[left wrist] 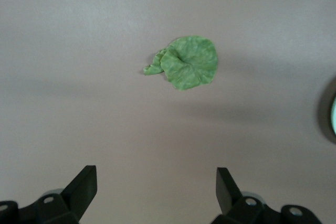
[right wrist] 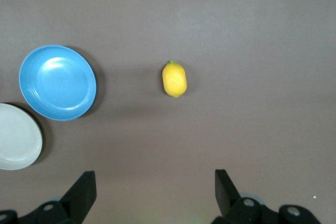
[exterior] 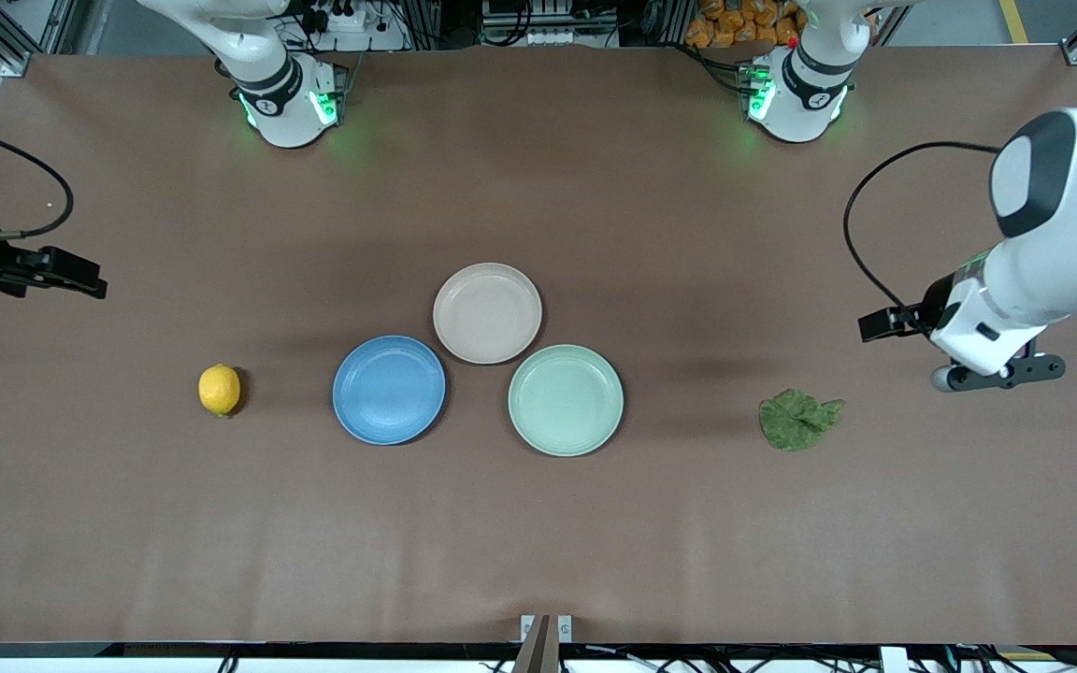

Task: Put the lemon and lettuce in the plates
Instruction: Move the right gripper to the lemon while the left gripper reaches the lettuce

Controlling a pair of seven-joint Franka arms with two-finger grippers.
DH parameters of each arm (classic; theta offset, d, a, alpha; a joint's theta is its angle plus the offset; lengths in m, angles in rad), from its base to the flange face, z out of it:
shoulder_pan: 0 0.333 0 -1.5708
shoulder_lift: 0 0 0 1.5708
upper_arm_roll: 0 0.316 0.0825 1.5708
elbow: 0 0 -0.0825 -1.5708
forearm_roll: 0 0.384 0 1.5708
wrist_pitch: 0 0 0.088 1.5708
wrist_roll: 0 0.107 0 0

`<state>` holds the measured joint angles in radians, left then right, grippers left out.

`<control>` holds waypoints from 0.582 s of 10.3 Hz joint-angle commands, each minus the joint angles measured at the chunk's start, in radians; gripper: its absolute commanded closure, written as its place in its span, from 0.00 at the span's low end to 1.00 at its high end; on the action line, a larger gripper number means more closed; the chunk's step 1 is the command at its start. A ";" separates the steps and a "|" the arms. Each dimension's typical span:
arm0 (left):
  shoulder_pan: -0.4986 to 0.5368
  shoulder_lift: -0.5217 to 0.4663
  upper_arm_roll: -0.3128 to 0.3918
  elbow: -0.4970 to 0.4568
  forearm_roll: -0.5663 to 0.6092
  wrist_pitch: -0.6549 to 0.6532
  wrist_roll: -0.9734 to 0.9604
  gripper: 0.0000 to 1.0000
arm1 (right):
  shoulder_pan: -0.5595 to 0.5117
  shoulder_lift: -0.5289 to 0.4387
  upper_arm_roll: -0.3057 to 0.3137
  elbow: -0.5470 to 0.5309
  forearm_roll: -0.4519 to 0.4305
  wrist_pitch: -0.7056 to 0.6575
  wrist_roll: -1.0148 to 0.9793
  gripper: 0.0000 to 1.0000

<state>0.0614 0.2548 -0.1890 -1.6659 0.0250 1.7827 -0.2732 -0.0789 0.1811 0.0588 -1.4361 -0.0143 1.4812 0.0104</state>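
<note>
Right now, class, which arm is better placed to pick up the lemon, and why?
The right. Its open right gripper hangs over the table at the lemon's end; the left gripper hangs near the lettuce.

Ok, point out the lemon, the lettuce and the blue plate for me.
lemon (exterior: 220, 389): front view, middle of the fruit.
lettuce (exterior: 795, 420): front view, middle of the leaf.
blue plate (exterior: 389, 389): front view, bare middle of the plate.
</note>
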 commanded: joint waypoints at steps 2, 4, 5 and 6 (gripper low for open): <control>0.005 0.058 -0.006 0.000 0.027 0.076 -0.089 0.00 | -0.015 0.085 0.001 0.008 0.017 -0.016 -0.004 0.00; 0.003 0.099 -0.006 0.003 0.027 0.128 -0.156 0.00 | -0.019 0.159 -0.001 0.008 0.016 -0.010 -0.006 0.00; 0.001 0.127 -0.004 0.011 0.027 0.153 -0.197 0.00 | -0.021 0.191 -0.002 0.009 0.008 -0.006 -0.006 0.00; 0.001 0.147 -0.004 0.011 0.036 0.179 -0.230 0.00 | -0.019 0.214 -0.002 0.010 -0.002 0.014 -0.006 0.00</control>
<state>0.0614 0.3691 -0.1888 -1.6663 0.0275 1.9272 -0.4382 -0.0886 0.3555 0.0509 -1.4471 -0.0131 1.4878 0.0104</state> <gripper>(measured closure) 0.000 0.000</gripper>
